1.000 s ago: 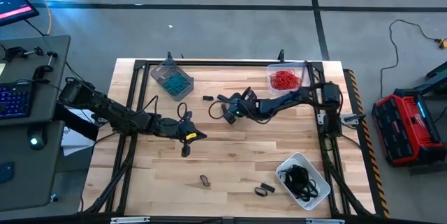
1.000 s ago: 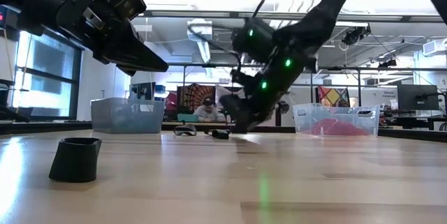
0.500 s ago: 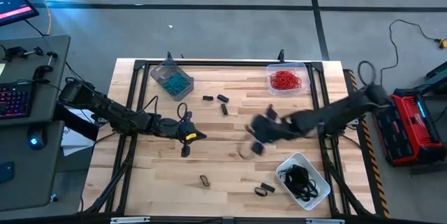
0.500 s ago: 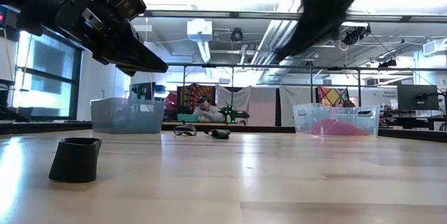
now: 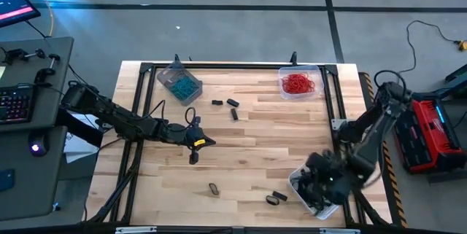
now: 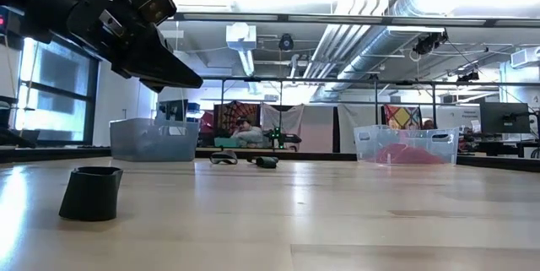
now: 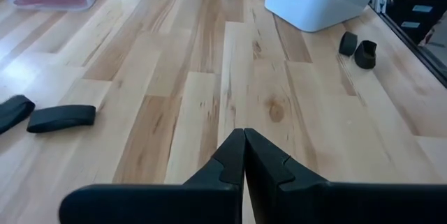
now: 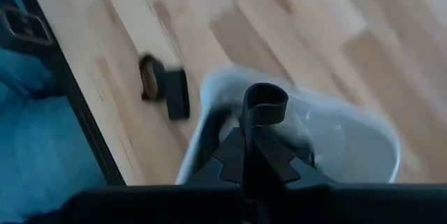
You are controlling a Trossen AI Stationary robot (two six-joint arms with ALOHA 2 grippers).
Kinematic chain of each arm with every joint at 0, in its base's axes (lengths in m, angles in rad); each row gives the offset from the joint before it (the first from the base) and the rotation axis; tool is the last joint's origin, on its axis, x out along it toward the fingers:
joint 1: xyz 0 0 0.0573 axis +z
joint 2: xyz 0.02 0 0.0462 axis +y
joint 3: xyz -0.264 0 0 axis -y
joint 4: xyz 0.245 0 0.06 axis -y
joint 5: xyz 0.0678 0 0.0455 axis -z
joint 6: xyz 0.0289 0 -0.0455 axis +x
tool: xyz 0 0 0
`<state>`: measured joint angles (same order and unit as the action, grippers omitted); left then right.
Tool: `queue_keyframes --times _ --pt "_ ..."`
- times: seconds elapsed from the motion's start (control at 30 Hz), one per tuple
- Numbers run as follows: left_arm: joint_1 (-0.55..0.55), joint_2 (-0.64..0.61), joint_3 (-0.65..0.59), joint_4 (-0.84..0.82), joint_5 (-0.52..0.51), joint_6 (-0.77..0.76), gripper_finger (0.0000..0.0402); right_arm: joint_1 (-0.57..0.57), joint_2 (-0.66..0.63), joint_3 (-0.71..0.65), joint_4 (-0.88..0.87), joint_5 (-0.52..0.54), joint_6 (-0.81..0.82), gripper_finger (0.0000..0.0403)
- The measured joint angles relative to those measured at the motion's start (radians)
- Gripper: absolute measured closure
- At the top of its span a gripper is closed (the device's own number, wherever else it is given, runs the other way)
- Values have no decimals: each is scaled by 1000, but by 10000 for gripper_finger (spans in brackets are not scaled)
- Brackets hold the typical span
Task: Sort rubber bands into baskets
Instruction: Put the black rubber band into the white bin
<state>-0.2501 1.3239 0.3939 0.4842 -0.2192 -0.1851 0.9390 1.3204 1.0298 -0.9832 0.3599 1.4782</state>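
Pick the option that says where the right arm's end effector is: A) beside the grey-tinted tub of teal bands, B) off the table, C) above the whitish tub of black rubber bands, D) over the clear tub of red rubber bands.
C: the right end effector, shut on a black rubber band loop, is above the whitish rectangular plastic tub at the table's near right corner.

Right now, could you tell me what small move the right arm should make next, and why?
Probably open the right hand: it is shut on a black rubber band directly above the whitish basket that already holds black bands, so releasing should drop it in.
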Motion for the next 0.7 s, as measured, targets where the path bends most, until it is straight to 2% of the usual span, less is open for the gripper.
queue_keyframes --times 0.17,0.37,0.57,0.7 --pt "-2 0 0 -1 35 -48 402 80 59 0 -40 -18 146 402" --pt "-14 0 0 -1 42 -49 401 71 165 -1 -155 -179 321 402" --pt "-14 0 0 -1 42 -49 402 39 250 -1 -173 -246 340 400" --pt "-14 0 0 -3 42 -48 401 12 269 -1 -172 -315 317 366"
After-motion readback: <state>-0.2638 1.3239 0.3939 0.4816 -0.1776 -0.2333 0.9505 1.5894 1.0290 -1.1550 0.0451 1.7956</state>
